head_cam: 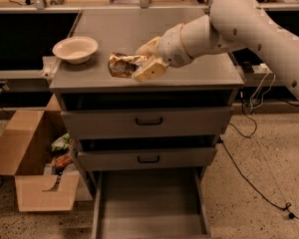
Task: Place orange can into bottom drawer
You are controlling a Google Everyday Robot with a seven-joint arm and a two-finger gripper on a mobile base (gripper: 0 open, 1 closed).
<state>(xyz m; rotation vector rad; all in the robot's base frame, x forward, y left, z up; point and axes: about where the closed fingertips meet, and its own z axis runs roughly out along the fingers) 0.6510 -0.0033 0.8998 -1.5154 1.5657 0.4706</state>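
Hand: your hand (pixel 138 63) sits over the front edge of the surface (pixel 139 29), just right of its middle, with the forearm running off toward 2 o'clock.
Grip: the two fingers are closed down on the orange can (pixel 121 64), one above and one below. Only its right end is pinched.
Can relative to hand: the can sticks out at 9 o'clock from the fingertips, lying roughly level. I cannot tell whether its free end touches the surface or hangs just clear.
Bowl: a pale bowl (pixel 74 49) stands at 10 o'clock from the can, apart from it.
Bottom drawer: it (pixel 149 198) is pulled open at 6 o'clock from your hand, well below, floor bare, with two shut drawers between.
Risk, slip: you hold a crinkly, shiny can by one end. I judge it could crush or pivot in the fingers on a quick swing and drop early.
Risk, snag: on the way down the free end could catch the surface's front lip or a drawer handle (pixel 149 121) unless you first bring it out toward 6 o'clock.
Risk, miss: release it high and the can may roll or bounce over the low sides. The open cardboard box (pixel 30 168) at 8 o'clock would swallow a stray drop.
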